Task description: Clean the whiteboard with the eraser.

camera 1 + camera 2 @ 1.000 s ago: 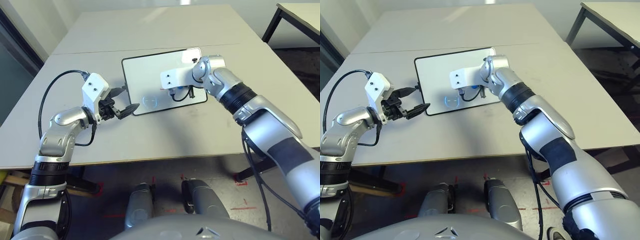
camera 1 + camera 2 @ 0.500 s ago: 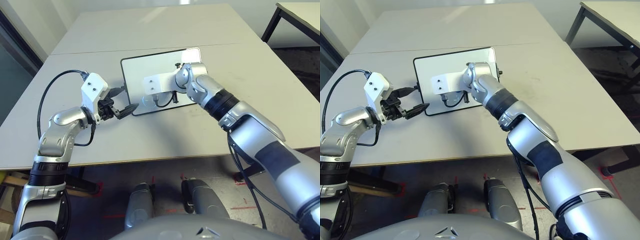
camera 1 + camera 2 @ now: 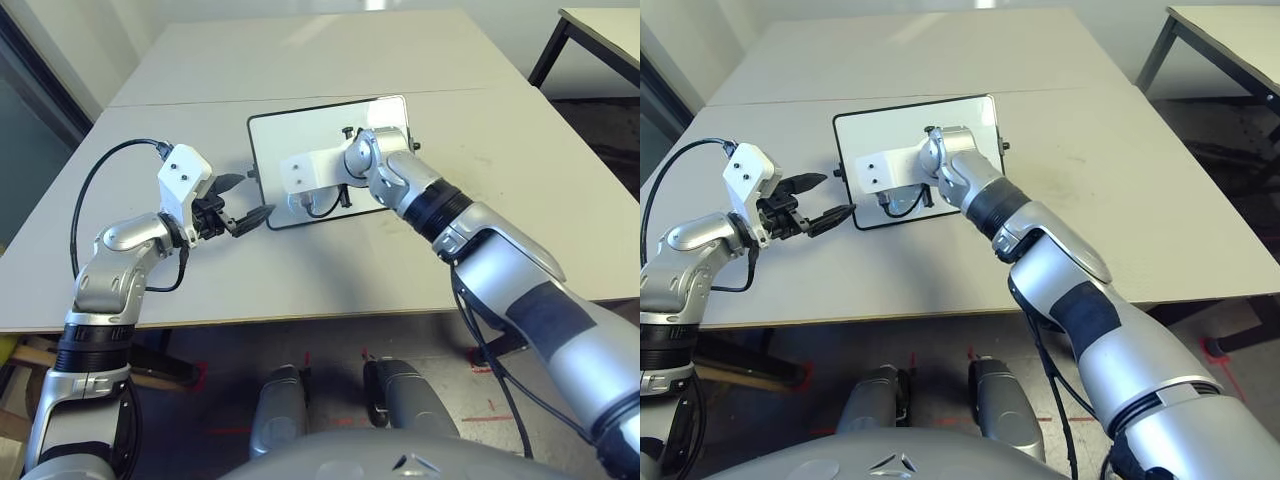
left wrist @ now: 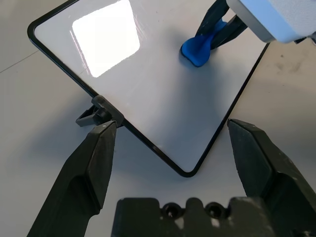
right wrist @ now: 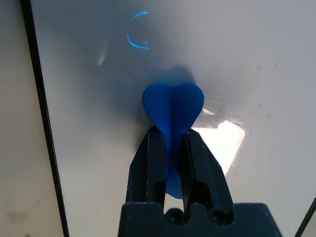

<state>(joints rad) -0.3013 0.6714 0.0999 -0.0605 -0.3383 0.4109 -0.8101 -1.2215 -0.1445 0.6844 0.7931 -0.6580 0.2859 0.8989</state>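
Big grey table point(image 3: 420, 90) under me, the whiteboard point(image 3: 300, 130) lying flat on it, straight ahead. My right arm reaches across the board; my right gripper point(image 5: 170, 143) is clamped tight on the blue eraser point(image 5: 173, 106), pinching its narrow middle, the rounded end pressed down on the white surface near the board's near edge. A faint blue curved mark point(image 5: 136, 37) sits on the board just beyond the eraser; no writing I can read. My left gripper point(image 4: 173, 148) hovers at the board's near left corner, fingers spread wide, holding nothing, one tip just beside the small side knob point(image 4: 94, 112).
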